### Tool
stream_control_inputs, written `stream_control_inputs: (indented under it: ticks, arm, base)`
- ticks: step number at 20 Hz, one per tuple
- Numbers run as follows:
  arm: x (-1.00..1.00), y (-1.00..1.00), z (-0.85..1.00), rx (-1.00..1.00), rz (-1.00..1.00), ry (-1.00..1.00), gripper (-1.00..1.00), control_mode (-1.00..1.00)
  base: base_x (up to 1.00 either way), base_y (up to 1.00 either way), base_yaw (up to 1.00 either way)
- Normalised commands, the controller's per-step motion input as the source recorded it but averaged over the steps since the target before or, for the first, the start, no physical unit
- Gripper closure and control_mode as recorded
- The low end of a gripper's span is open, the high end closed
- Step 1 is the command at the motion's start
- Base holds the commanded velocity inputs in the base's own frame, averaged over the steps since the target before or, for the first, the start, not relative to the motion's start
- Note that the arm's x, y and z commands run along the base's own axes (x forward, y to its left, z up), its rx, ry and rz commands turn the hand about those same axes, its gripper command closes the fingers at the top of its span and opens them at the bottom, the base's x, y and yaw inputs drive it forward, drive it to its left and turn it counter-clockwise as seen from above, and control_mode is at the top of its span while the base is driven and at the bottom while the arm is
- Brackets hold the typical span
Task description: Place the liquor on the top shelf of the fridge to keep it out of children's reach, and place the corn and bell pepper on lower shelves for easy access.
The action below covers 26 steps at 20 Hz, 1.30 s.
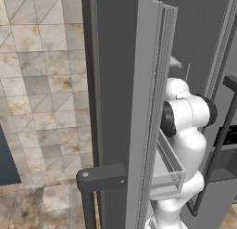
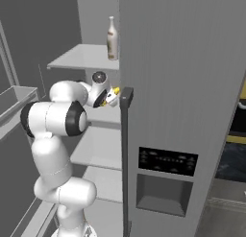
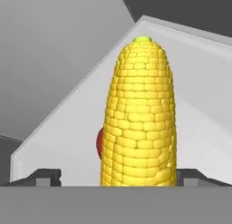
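Two fingertips [image 3: 45, 177] stand wide apart either side of the corn [image 3: 139, 119] on a white shelf [image 3: 59, 128], pepper [image 3: 100, 143] behind it, liquor [image 2: 112, 38] on the top shelf [image 2: 81, 58].

Corn [image 3: 139, 119] lay lengthwise on a white shelf [image 3: 68, 123], greenish tip pointing away. Finger tips [image 3: 45, 177] stood wide apart, clear of the cob. Bell pepper [image 3: 100, 143] showed as a red sliver behind its left side.
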Motion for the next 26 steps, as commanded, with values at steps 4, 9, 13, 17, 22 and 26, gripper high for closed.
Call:
stream_control_inputs:
  ticks: [4, 9, 13, 17, 22, 26]
  arm:
    - [-0.34, 0.00, 0.00, -0.03, 0.00, 0.00, -1.00, -1.00]
    - [-0.35, 0.00, 0.00, -0.03, 0.00, 0.00, -1.00, -1.00]
    - [-0.23, 0.00, 0.00, -0.04, -0.01, 0.00, -1.00, -1.00]
    - [-0.60, -0.01, 0.06, -0.03, -0.01, 0.00, -1.00, -1.00]
    - [-1.00, -0.10, 0.19, -0.01, 0.00, 0.00, -1.00, -1.00]
    - [-1.00, -0.34, 0.57, 0.00, 0.00, 0.00, -1.00, -1.00]
  base:
    - [0.00, 0.00, 0.00]
    - [0.00, 0.00, 0.00]
    - [0.00, 0.00, 0.00]
    - [0.00, 0.00, 0.00]
    - [0.00, 0.00, 0.00]
    - [0.00, 0.00, 0.00]
